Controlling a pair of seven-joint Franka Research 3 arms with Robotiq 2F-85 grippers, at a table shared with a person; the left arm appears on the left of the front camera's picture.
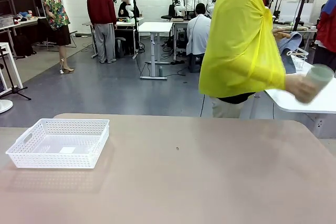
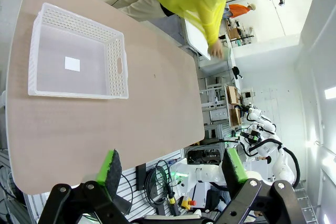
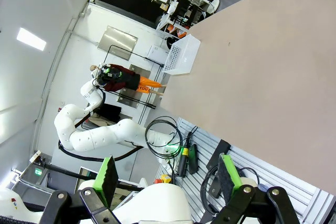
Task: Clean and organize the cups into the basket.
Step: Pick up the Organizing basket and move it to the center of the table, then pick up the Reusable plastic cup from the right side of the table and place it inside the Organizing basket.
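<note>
One pale mint green cup shows blurred, its lower part covered by the person's hand, over a white side table past the beige table's far right corner. The white lattice basket sits at the beige table's left. The left gripper and right gripper hang above the tabletop, jaws spread wide, touching nothing.

My left gripper hangs in the air with its jaws spread wide, gripping nothing. My right gripper is posed alike: jaws far apart, nothing between them.
</note>
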